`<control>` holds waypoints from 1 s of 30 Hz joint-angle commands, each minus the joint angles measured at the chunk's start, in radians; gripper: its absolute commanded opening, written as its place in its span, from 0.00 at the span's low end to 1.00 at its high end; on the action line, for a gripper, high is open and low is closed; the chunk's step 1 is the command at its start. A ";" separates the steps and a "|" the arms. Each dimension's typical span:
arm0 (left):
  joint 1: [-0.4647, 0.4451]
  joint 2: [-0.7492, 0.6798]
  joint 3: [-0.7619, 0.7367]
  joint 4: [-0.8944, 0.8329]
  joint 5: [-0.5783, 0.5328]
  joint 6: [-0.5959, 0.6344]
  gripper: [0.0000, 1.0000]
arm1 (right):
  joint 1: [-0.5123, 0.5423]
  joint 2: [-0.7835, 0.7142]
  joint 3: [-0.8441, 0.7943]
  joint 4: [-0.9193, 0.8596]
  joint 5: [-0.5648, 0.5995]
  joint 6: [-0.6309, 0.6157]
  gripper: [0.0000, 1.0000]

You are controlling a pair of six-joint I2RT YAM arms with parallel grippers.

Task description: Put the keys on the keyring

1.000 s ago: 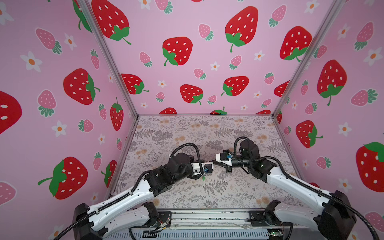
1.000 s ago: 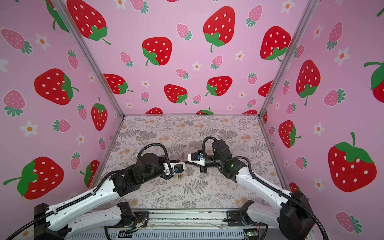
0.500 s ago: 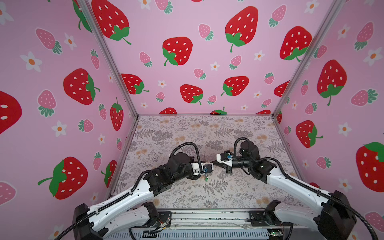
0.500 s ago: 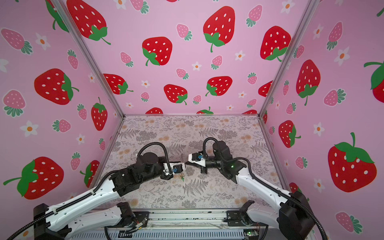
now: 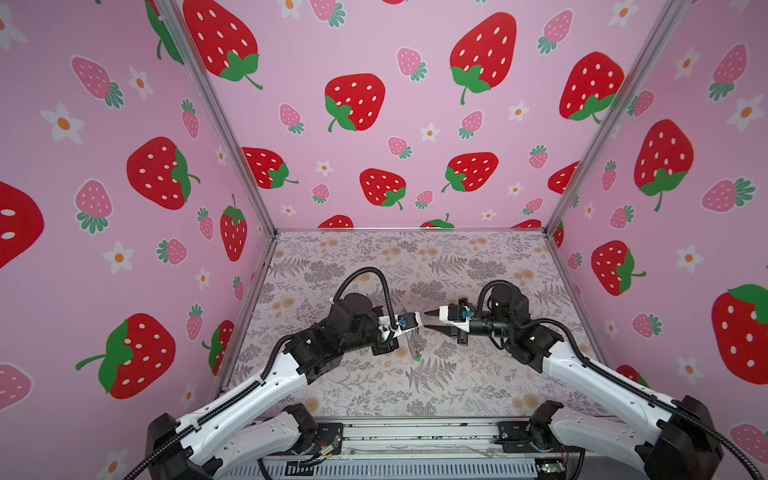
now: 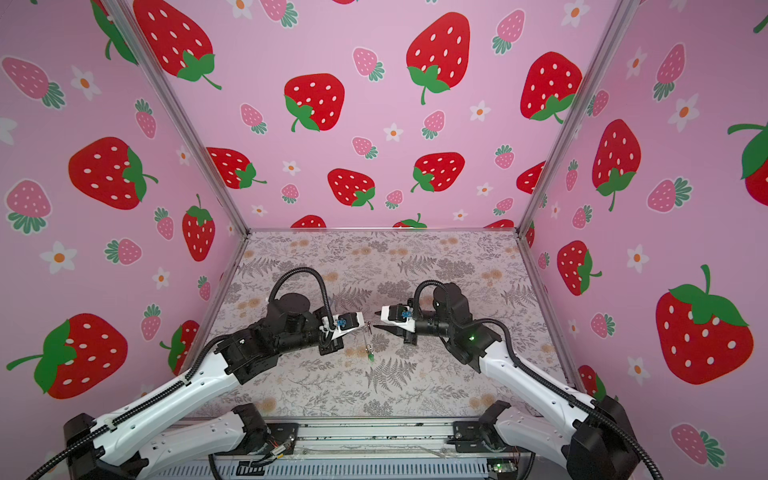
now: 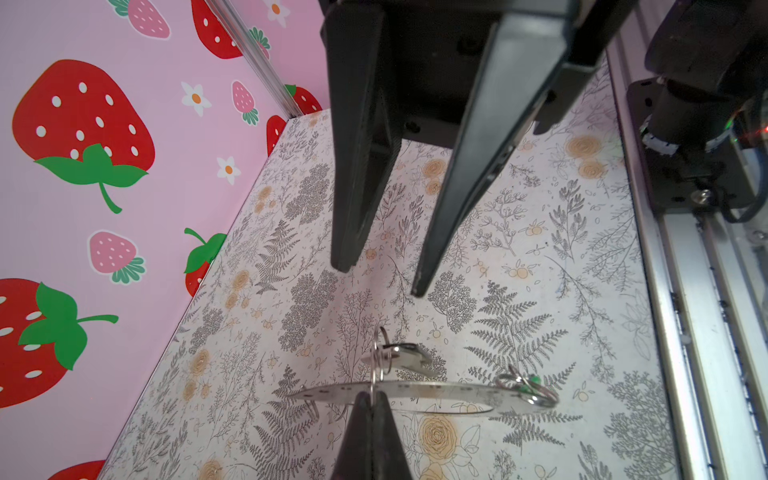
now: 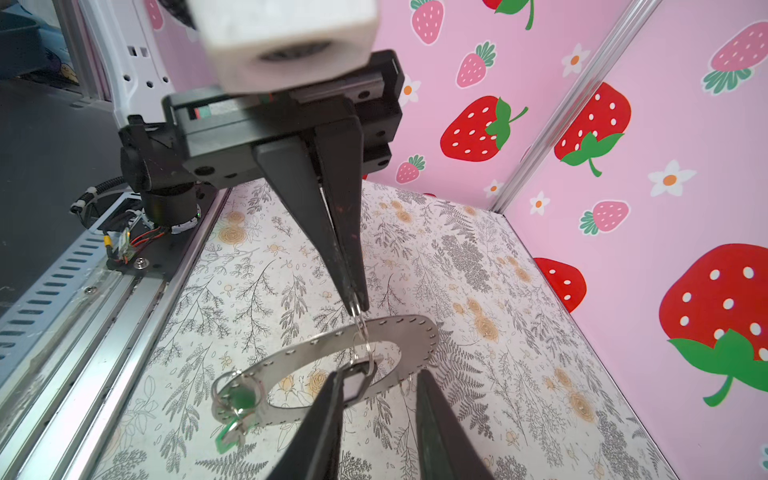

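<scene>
The left pincer (image 8: 356,302) is shut tight, its two black tips pressed together on a small wire loop (image 8: 360,322). The keyring (image 8: 415,332), a flat grey metal ring with small holes along its edge, hangs from that loop just under the tips. It is slanted and sits above the worktop (image 8: 478,291).

Right beside the held loop, on the ring's inner side, is a black-rimmed key (image 8: 360,384) with a pale centre. Whether it sits on the held loop or on one next to it cannot be told. At the end of the ring farthest from the left pincer, which is also its lowest end, a green key (image 8: 241,400) hangs on its own wire loop. It hangs clear of the worktop.

The right pincer (image 7: 380,280) faces the left one tip to tip, with its jaws partly apart and nothing between them. From the left wrist its tips are near the black-rimmed key but clear of it and of the ring. From the right wrist one finger (image 8: 328,415) overlaps that key, so contact cannot be judged there.

In both top views the two pincers meet over the middle of the worktop, with the ring and the green key (image 5: 419,356) (image 6: 370,355) dangling below the left one. Pink strawberry walls (image 5: 374,187) close in the worktop on three sides.
</scene>
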 commanded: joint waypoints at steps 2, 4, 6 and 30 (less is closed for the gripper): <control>0.029 -0.016 0.022 0.104 0.107 -0.070 0.00 | -0.006 -0.016 0.013 0.029 -0.013 0.012 0.31; 0.051 -0.014 0.022 0.116 0.169 -0.094 0.00 | -0.006 -0.017 0.028 0.027 -0.013 0.011 0.31; 0.079 -0.007 0.019 0.136 0.227 -0.125 0.00 | -0.006 -0.018 0.047 0.015 -0.020 0.009 0.29; 0.131 -0.018 -0.041 0.284 0.342 -0.171 0.00 | -0.006 0.047 0.158 -0.091 -0.049 0.015 0.26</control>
